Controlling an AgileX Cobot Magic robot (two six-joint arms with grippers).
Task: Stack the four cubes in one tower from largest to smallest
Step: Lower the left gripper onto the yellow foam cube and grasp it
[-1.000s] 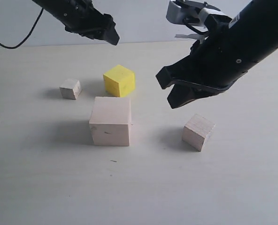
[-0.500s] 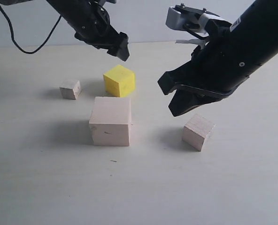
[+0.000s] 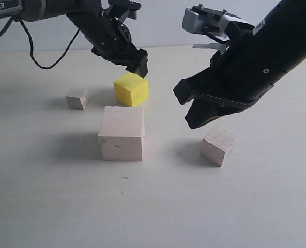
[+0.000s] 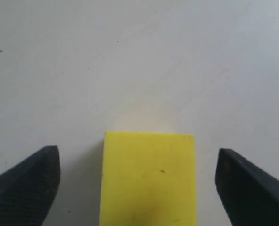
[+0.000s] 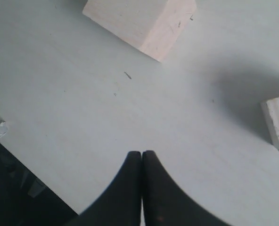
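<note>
Left gripper (image 4: 135, 157), jaws spread wide, hung just over the yellow cube (image 3: 131, 89), which sat on the worktop (image 3: 49, 196) in line between both fingertips, clear of each. Right gripper (image 5: 142, 157), jaws pressed together and empty, hovered near the medium wood cube (image 3: 218, 145).

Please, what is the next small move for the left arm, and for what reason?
Probably lower the left gripper a little. Its jaws stand wide open on either side of the bright yellow cube without touching it, and in the exterior view the tips seem to be only at the cube's top edge, so closing now might give a shallow grip.
</note>
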